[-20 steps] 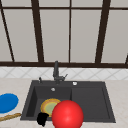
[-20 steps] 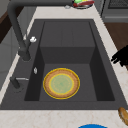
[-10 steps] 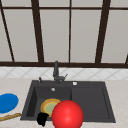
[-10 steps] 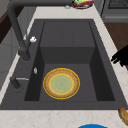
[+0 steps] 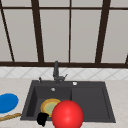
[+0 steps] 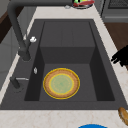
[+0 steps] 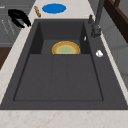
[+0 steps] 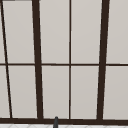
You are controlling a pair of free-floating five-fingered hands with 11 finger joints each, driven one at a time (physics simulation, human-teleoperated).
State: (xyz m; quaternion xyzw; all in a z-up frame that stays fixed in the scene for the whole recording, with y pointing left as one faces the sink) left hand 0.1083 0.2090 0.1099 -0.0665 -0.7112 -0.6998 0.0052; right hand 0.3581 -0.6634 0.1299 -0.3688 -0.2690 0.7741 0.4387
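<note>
At the front edge of the sink (image 5: 90,100) we see one black hand (image 5: 42,118), just beside the yellow plate (image 5: 50,106) that lies in the basin. Its fingers (image 7: 23,21) look spread and relaxed, holding nothing. A big red ball (image 5: 67,114) is near it; we cannot tell whether they touch.

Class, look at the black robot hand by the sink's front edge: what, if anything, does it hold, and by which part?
Nothing: the robot hand hangs in the air off the sink's front edge, apart from the yellow plate, its fingers empty.
</note>
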